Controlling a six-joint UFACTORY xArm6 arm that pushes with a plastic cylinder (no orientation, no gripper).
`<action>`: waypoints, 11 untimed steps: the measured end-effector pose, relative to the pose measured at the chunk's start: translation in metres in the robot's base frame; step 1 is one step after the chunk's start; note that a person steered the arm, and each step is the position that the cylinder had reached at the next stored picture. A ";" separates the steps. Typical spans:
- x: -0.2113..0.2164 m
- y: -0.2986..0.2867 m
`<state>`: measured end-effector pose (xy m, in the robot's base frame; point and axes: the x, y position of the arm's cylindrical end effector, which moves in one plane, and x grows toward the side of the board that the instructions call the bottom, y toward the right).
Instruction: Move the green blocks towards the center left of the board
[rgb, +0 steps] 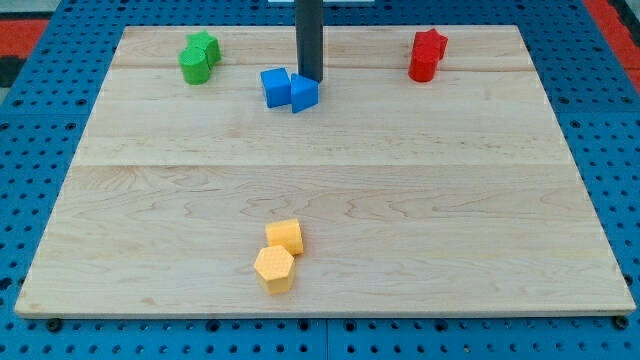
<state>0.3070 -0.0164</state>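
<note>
Camera view: the dark rod (309, 35) is seen coming down from the view's top edge, and the tool is nothing more than its lower end, my tip (311, 78), so nothing is grasped or clenched by it. My tip is set down at the upper edge of the right-hand blue block (305, 93), apparently touching it, though contact cannot be confirmed. A second blue block (275, 86) is pressed against the first on its left side.

Both green blocks are found well to the view's left of my tip, near the top left corner of the surface (330, 190). A green star (205, 45) lies behind and a rounder green block (194, 66) in front, and the two are touching. Neither is touched by the rod.

To the view's right, near the top right corner, two red blocks are huddled together: a red star (431, 44) behind and a red cylinder (421, 66) in front.

Far below, near the bottom edge and slightly left of centre, a yellow block (286, 236) is seen resting against a yellow hexagon (274, 267).
</note>
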 end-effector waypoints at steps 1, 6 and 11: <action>-0.059 0.015; -0.076 -0.138; 0.112 -0.061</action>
